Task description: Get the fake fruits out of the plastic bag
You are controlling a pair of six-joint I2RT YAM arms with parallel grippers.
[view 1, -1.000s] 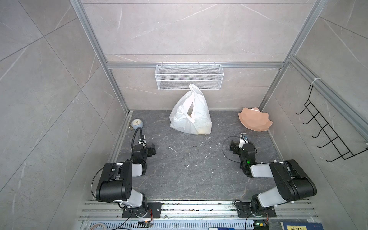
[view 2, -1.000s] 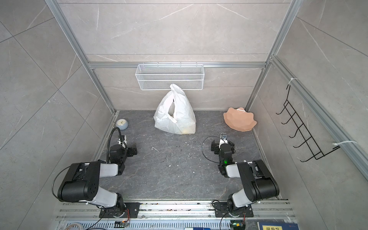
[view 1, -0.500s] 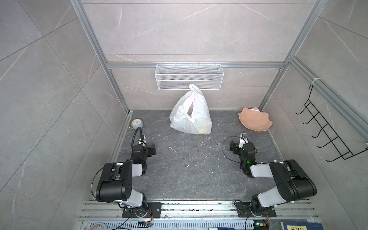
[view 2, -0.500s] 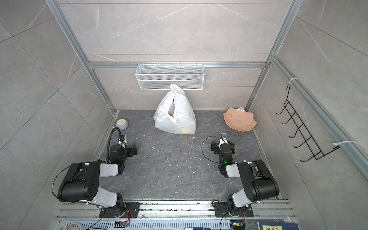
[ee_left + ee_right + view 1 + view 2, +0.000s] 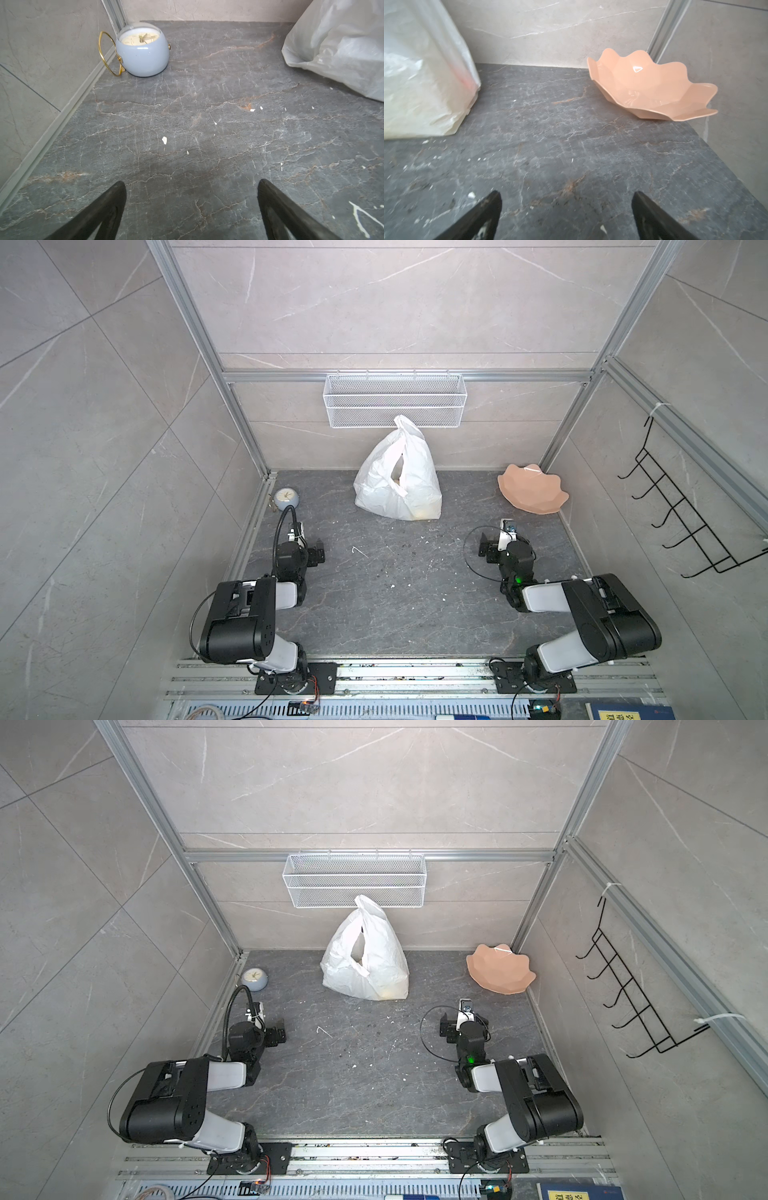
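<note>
Veined stone floor [image 5: 395, 593] bears a crinkly plastic bag [image 5: 386, 493]; left gripper [image 5: 191, 182] and right gripper [image 5: 566, 193] gape empty.

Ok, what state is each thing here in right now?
plastic bag: upright, bulging, handles up, nothing taken out
pink plate: empty
clock: tipped back, face up
wire basket: hanging on the wall, empty
left hand: open, empty
right hand: open, empty

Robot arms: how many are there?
2. The left black-and-white robot arm sits front left, nearer the round pale-blue clock; the right black-and-white robot arm sits front right, nearer the pink scalloped plate. None looks hidden.
</note>
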